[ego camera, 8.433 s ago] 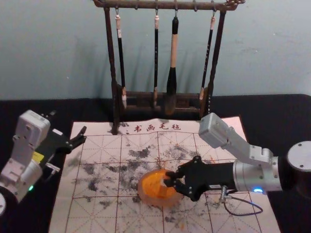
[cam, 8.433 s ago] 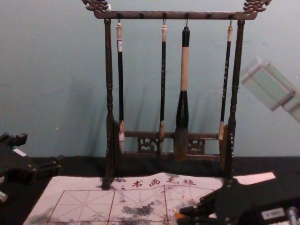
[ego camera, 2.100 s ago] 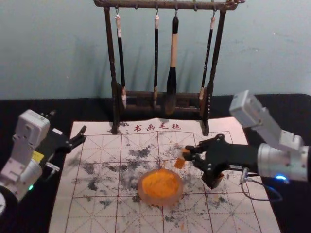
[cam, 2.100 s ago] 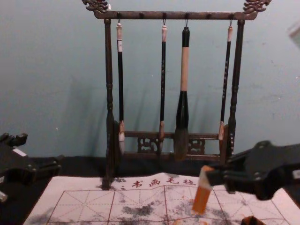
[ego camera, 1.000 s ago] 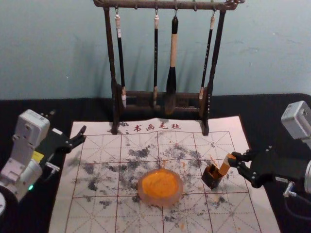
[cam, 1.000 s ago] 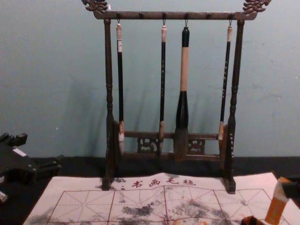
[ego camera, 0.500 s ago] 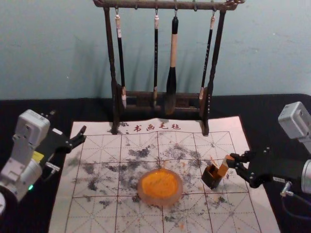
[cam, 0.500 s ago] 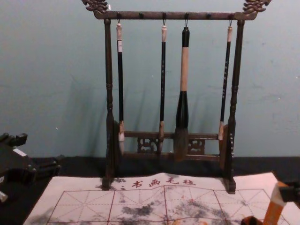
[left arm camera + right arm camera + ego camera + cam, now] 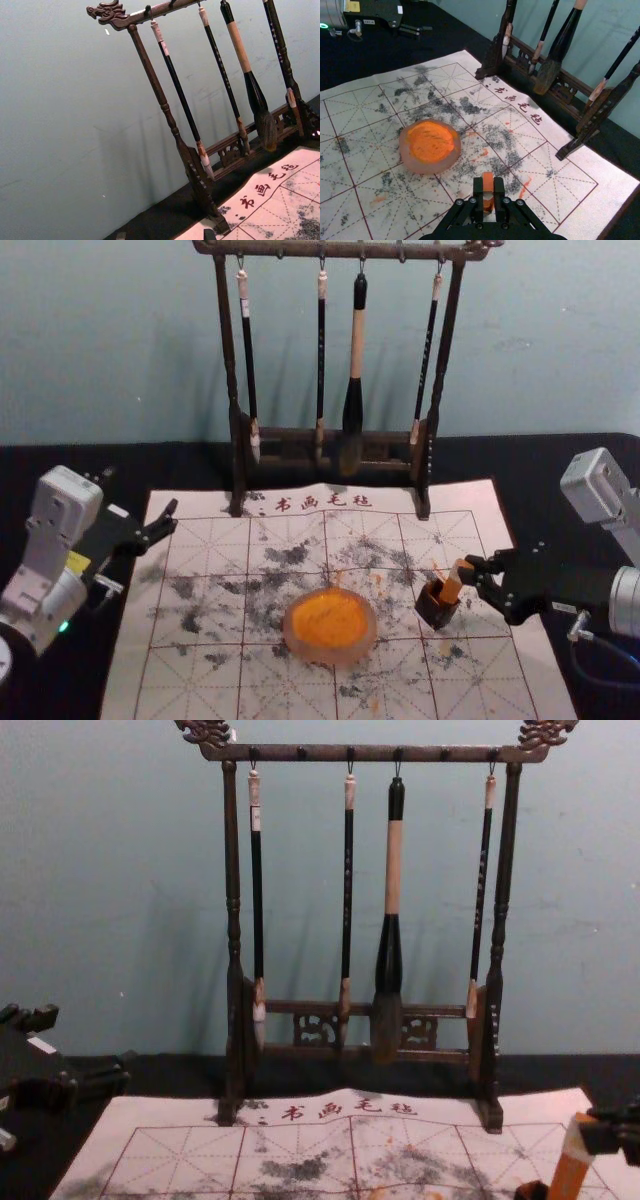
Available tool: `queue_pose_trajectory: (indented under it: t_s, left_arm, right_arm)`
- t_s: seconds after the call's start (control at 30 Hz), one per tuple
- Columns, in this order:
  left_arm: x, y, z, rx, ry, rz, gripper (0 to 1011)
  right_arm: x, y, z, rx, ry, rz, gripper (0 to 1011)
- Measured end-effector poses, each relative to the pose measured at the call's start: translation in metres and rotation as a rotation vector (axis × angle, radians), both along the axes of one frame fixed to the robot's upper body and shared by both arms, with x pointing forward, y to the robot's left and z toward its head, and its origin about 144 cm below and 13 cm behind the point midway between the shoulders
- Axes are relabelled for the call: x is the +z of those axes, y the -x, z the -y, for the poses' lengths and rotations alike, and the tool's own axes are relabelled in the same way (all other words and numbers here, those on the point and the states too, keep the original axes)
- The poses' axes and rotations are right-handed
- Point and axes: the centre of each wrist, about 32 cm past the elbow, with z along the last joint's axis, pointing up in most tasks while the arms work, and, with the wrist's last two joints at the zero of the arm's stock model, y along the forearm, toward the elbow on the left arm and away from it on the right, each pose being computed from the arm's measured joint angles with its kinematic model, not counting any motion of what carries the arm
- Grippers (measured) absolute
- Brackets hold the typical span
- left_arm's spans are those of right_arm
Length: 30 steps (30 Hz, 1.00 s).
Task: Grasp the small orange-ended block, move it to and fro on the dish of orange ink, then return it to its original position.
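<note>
1. Right gripper (image 9: pixel 470 571): jaws narrow, closed on the small orange-ended block (image 9: pixel 452 587), over the mat's (image 9: pixel 205 692) right side.
2. Just changed: block has shifted off the dark box's (image 9: pixel 436 612) right side; its lower end now overlaps the mouth. Whether it touches the rim, can't tell.
3. Block tilted, lower end leaning toward the box.
4. Ink dish (image 9: pixel 331 655) well apart from the block; inking looks finished, now the return step, assuming the box is the original spot. Near the end.
5. Next: straighten, lower in, release. Risk: catching the rim and tipping the box.
6. Left gripper (image 9: pixel 165 234) parked at the left, jaws wide, holding nothing.
</note>
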Motion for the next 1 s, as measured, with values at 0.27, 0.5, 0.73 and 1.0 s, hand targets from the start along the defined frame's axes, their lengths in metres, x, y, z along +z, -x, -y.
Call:
queue_pose_trajectory:
  t_s: [0.27, 0.5, 0.73, 1.0]
  left_arm:
    - [0.0, 0.0, 0.0, 0.0, 0.0, 0.0, 1001]
    - [0.0, 0.0, 0.0, 0.0, 0.0, 0.0, 1001]
    - [0.0, 0.0, 0.0, 0.0, 0.0, 0.0, 1001]
    - [0.0, 0.0, 0.0, 0.0, 0.0, 0.0, 1001]
  right_arm:
    - [-0.006, -0.005, -0.002, 0.006, 0.001, -0.018, 96]
    - [-0.011, -0.011, -0.004, 0.009, 0.003, -0.036, 96]
    - [-0.019, -0.015, -0.006, 0.011, 0.011, -0.057, 96]
    - [-0.023, -0.017, -0.006, 0.014, 0.012, -0.069, 96]
